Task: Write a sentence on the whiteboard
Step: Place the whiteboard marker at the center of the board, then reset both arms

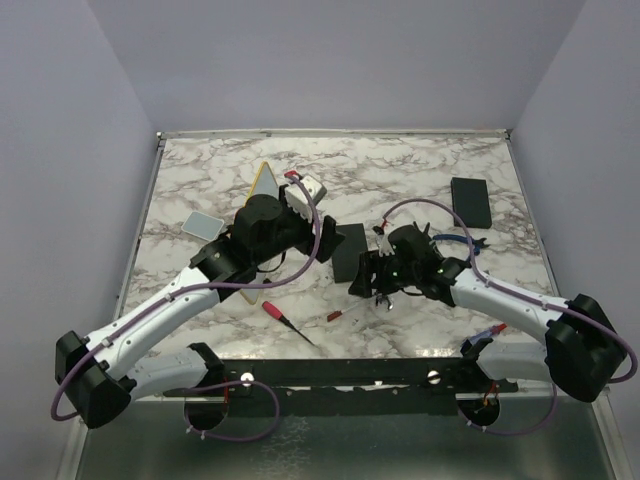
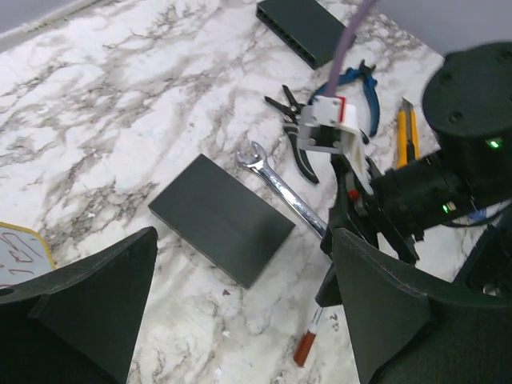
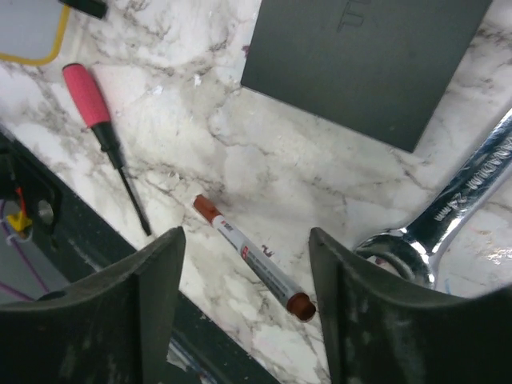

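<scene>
My right gripper (image 3: 246, 234) hangs low over the table (image 3: 240, 160) with its jaws released, grasping nothing; a marker (image 3: 254, 258) with red ends lies loose on the marble between the two fingers (image 3: 144, 312), one end very near a finger; just beyond it on one side is the head of a wrench (image 3: 448, 224), on the other a screwdriver (image 3: 86, 94) with a pink handle; straight ahead lies a black slab (image 3: 360, 56).

My left gripper (image 2: 244, 232) is also released, its jaws spread wide with nothing between them; it looks down on the same black slab, with the wrench touching or just beside the slab's far corner; past that are black-handled pliers (image 2: 300, 136), blue-handled pliers (image 2: 360, 88) and a yellow knife (image 2: 406, 132); a second black slab (image 2: 308, 28) lies at the far side.

The whiteboard (image 1: 263, 185) lies at the left-centre of the table, mostly hidden under my left arm (image 1: 180, 295), well apart from both sets of jaws; only its yellow-framed corners show; of the sentence (image 2: 18, 250) I see a few thin strokes at one corner, too little to read; a small pale pad (image 1: 203, 225) lies to the board's left.
</scene>
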{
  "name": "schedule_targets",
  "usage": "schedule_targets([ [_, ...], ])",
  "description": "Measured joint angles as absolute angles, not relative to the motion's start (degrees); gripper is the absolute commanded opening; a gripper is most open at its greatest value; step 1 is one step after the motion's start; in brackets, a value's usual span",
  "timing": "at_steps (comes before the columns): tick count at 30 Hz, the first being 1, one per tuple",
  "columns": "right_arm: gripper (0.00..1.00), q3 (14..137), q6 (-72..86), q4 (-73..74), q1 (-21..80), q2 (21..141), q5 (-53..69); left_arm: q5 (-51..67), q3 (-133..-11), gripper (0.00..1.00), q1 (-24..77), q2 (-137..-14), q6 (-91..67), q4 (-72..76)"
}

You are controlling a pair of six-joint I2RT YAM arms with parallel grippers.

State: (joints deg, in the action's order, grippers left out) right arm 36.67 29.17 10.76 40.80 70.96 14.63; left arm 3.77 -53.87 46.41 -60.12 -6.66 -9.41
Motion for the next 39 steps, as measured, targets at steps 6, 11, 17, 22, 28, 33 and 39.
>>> schedule_targets([
  [6,0.96,40.7,26.9,12.6,38.5,70.2,8.4,5.1,-61.7,0.95,37.9,-66.7,-8.3,-9.0],
  [11,1.00,44.5,23.7,13.9,29.4,66.5,5.7,5.1,-66.8,0.99,29.2,-70.3,-11.1,-9.0],
  [17,1.00,47.5,20.4,15.4,19.0,63.0,1.9,3.1,-69.6,0.99,17.0,-69.8,-14.3,-8.2],
  [22,1.00,46.9,18.2,14.4,17.5,55.4,-5.1,-6.3,-67.5,0.99,9.6,-64.0,-14.3,-9.1],
  [28,1.00,41.2,15.2,8.7,17.5,43.3,-13.5,-21.6,-59.0,0.99,9.2,-51.3,-11.2,-9.1],
  [33,1.00,39.9,13.4,7.2,17.5,40.5,-18.2,-27.4,-49.3,0.99,9.1,-42.7,-10.5,-9.7],
  [39,1.00,40.0,12.5,7.0,17.5,41.1,-19.9,-27.9,-46.2,0.99,9.1,-40.5,-10.5,-10.9],
])
